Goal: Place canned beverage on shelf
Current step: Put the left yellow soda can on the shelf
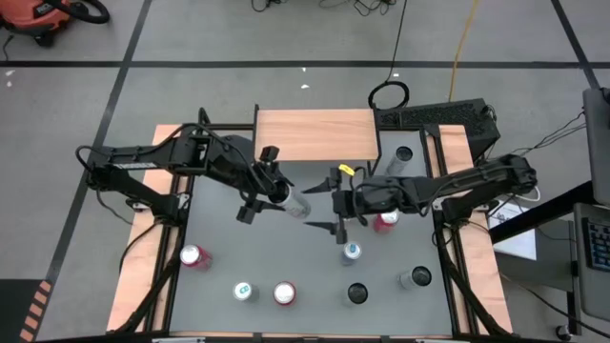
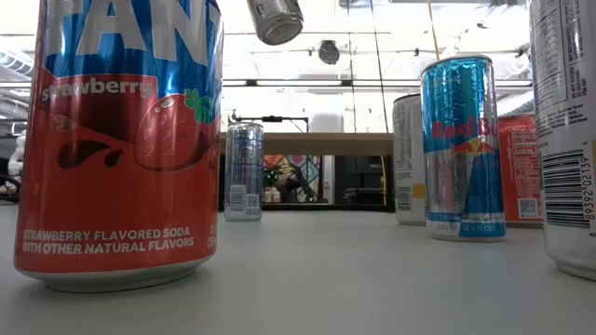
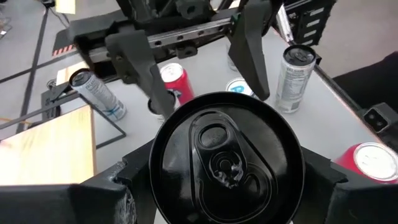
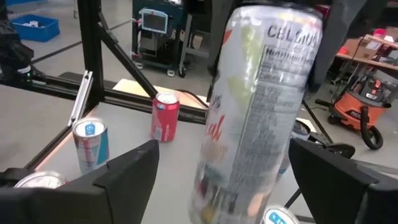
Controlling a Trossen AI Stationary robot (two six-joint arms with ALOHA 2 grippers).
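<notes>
The grey table (image 1: 305,257) fills the middle of the high view, and the shelf (image 1: 315,134) stands at its twelve o'clock edge, its light wooden top bare. Both dark arms reach in toward the centre. The left gripper (image 1: 265,193), just toward nine o'clock of centre, is clamped around a silver can (image 1: 297,203) that lies tilted above the table, well short of the shelf; in the left wrist view its dark top (image 3: 225,158) sits between the two fingers (image 3: 93,199). The right gripper (image 1: 339,207), just toward three o'clock of the can, has its fingers spread wide on either side of that can's far end without touching it, as the right wrist view shows with clear gaps beside the label (image 4: 261,118). Toward six o'clock stand other cans apart from one another: a red one (image 1: 194,256) at about eight, a blue-and-silver one (image 1: 245,292), a red-topped one (image 1: 284,293), a black-topped one (image 1: 356,293) and a silver one (image 1: 414,278) at about four.
</notes>
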